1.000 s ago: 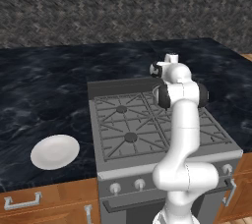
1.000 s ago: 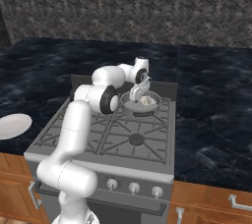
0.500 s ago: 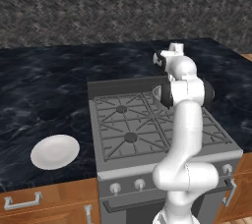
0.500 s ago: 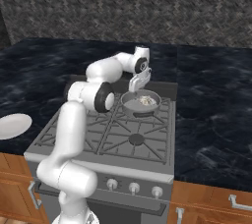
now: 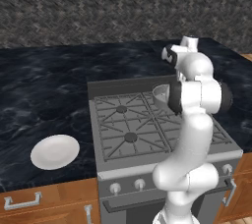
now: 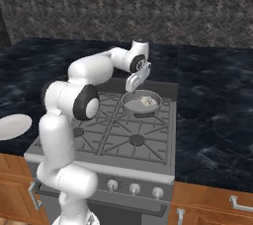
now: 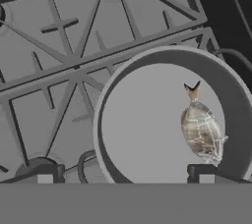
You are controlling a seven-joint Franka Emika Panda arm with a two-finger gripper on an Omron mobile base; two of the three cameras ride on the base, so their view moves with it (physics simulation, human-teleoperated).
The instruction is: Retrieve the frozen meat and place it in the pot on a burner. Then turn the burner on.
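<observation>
White plate [image 5: 54,151] on dark counter [image 5: 44,90] left of stove; silver knobs [image 6: 134,188] on stove front.

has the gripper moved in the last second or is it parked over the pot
Yes. In the right base view the gripper has lifted up and back from the pot, which sits unmoved on the rear burner with the frozen meat inside.

No legible text or labels anywhere

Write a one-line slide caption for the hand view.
Frozen meat lies inside the pot on the stove grate, seen from above.
</observation>
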